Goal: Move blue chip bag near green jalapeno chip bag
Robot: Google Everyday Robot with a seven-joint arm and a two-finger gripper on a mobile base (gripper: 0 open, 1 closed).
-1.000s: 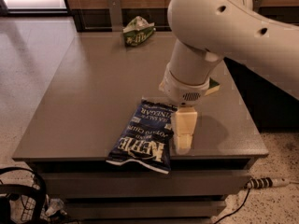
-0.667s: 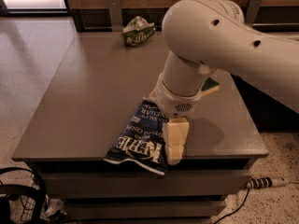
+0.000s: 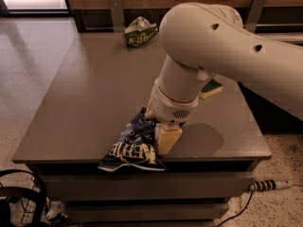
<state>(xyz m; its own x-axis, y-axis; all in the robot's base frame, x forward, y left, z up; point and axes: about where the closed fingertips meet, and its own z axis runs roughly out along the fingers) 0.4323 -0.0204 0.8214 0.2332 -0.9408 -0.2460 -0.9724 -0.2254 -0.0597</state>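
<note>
Zero gap closed: the blue chip bag [image 3: 130, 148] lies at the front edge of the table [image 3: 94, 89] with its front end poking over it. The green jalapeno chip bag [image 3: 139, 31] sits way off at the far edge, so they're well apart.
gripper [image 3: 167, 138]: down at the blue bag's right side and touching it. Honestly can't tell if it's spread or clamped on the bag, the wrist hides most of it.
done: just the reach, I'd guess.
left: get a hold, carry the bag across the tabletop, and set it down just beside the green one.
bags: two, one blue and one green.
sponge [image 3: 210, 88]: one, green-topped yellow, peeking out behind the arm [image 3: 227, 46] on the right.
arms: one, with one gripper.
</note>
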